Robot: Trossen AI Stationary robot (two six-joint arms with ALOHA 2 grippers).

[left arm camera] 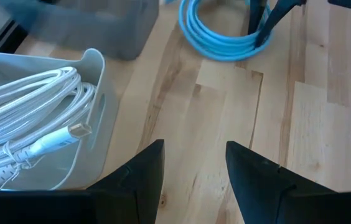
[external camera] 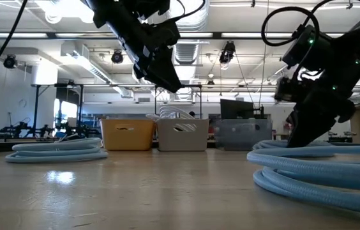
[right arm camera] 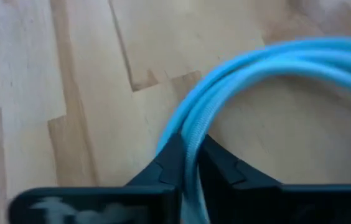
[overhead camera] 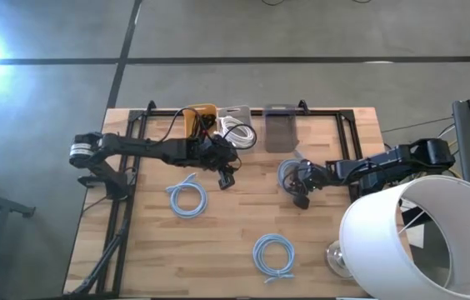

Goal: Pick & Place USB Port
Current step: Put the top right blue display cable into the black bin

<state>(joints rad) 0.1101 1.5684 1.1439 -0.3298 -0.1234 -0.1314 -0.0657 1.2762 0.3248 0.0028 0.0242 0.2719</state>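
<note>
Three light-blue cable coils lie on the wooden table: one left of centre (overhead camera: 187,198), one near the front edge (overhead camera: 274,254), one right of centre (overhead camera: 287,172). My right gripper (overhead camera: 301,193) is down at the near side of that third coil (right arm camera: 275,68) and shut on it. My left gripper (overhead camera: 227,178) hangs open above bare wood beside the white bin (left arm camera: 94,118), raised off the table (external camera: 170,82). The bin holds a white USB cable (left arm camera: 32,124). My right gripper (right arm camera: 188,163) pinches the bundled strands of the blue coil's rim (right arm camera: 191,127) between its two fingers, which come slanting down from above and lie across the strands. The rest of the coil appears to lie flat on the table.
Along the far edge stand a yellow bin (overhead camera: 200,119), the white bin (overhead camera: 237,125) and a dark grey bin (overhead camera: 281,129). A large white lampshade (overhead camera: 422,242) overhangs the table's near right corner. Bare wood lies between the coils.
</note>
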